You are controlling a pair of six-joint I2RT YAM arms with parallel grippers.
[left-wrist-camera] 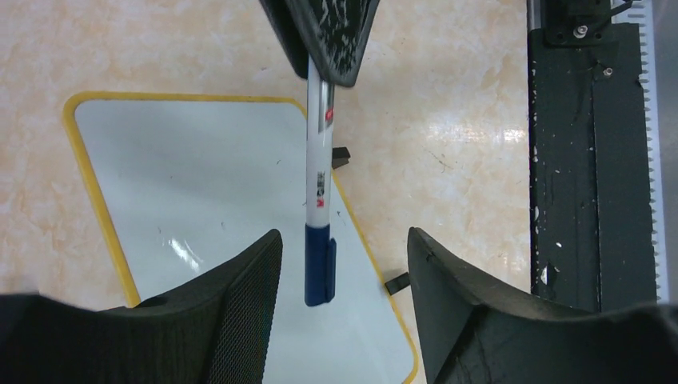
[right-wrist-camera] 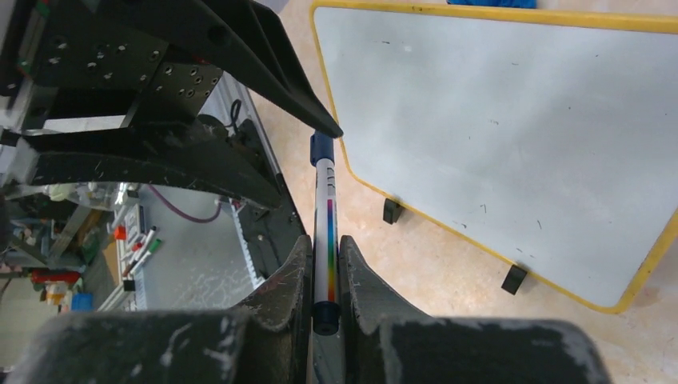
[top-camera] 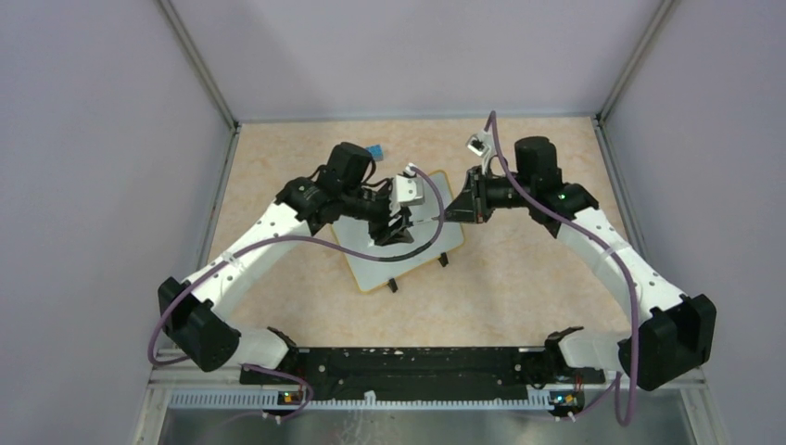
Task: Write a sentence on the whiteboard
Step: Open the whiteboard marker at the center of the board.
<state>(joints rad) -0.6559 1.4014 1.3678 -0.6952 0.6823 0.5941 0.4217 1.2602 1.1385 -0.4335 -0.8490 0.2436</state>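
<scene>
Currently the right hand clamps the marker by its tail; the left hand stands open astride the cap. Slender purchase risks a drop.

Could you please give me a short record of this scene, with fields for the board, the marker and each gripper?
whiteboard: flat on the table, clip feet on the edge nearer the arm bases; no writing visible, only tiny specks
marker: in the air over the board, blue cap on
right gripper: shut on marker, fingers clamping the end opposite the cap
left gripper: open, fingers either side of the cap, not gripping it
other: small blue object beyond the board's far edge
</scene>
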